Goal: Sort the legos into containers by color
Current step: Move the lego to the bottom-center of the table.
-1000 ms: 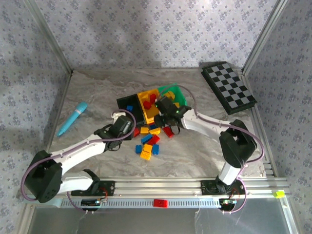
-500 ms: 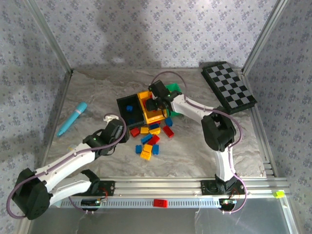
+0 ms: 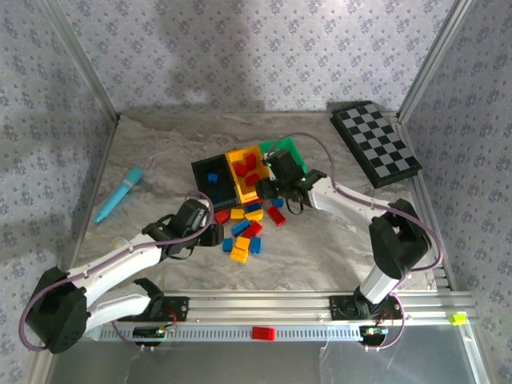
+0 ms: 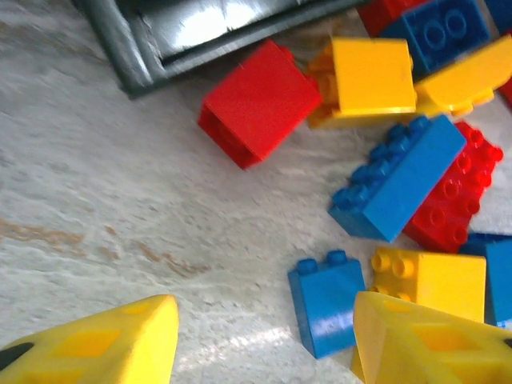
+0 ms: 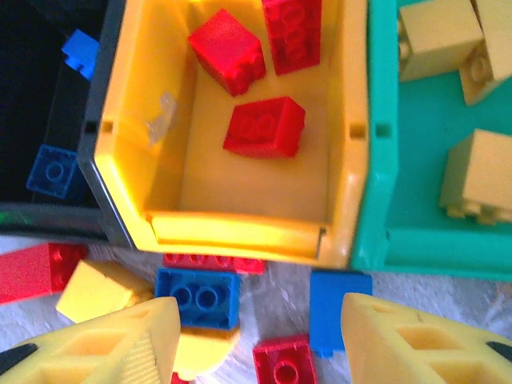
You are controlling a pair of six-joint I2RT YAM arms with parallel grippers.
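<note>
From above, the black bin sits left of the yellow bin (image 3: pixel 237 178), with loose legos (image 3: pixel 244 228) crowding its near side and the left gripper (image 3: pixel 216 234) low at their left edge. Left wrist: that gripper gapes empty before the pile. Right wrist: the right gripper (image 5: pixel 254 336), open and empty, hangs over the bin's near wall, with red legos (image 5: pixel 264 126) inside.

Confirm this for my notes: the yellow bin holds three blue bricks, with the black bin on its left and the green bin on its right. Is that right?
Not quite. The bricks in the yellow bin are red, not blue; the right wrist view shows three of them. The black bin does sit on its left and the green bin on its right.
</note>
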